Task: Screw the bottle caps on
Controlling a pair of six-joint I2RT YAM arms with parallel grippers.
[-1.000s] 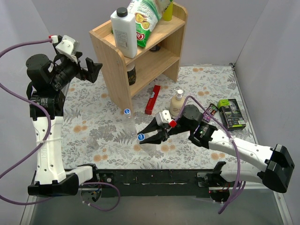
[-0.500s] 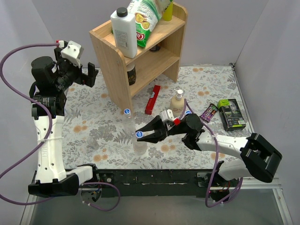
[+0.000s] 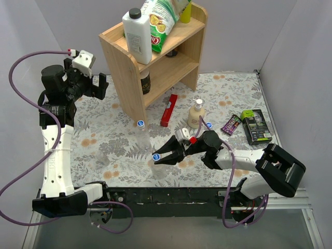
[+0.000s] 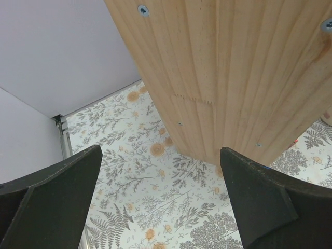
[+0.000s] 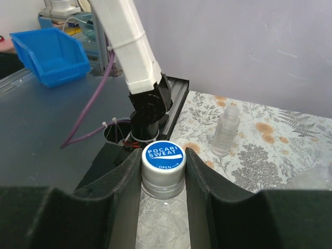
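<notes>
1. in front of the wooden shelf (image 3: 155, 57), out toward the table's near edge (image 3: 171, 194), a blue cap (image 5: 163, 157) sits on the neck of a clear bottle (image 5: 163, 228). the right gripper (image 3: 162, 155) is pinched narrow on that cap, one finger touching each side.
2. for the twist i'd keep the fingers level on the cap and push down lightly while turning, otherwise it could cross-thread. can't tell how far it's threaded.
3. only the grip on the cap holds the bottle, so it might spin or tip.
4. the left gripper (image 3: 100, 83) is spread wide with nothing in it, up beside the shelf's side wall. it could come down to steady the bottle.
5. room: a capped bottle (image 3: 140, 124) stands at the shelf's front foot, an uncapped one (image 5: 226, 129) is well apart, and another capped one stands beside the soap bottle (image 3: 195, 114). the near edge is close, so don't drag that way.
</notes>
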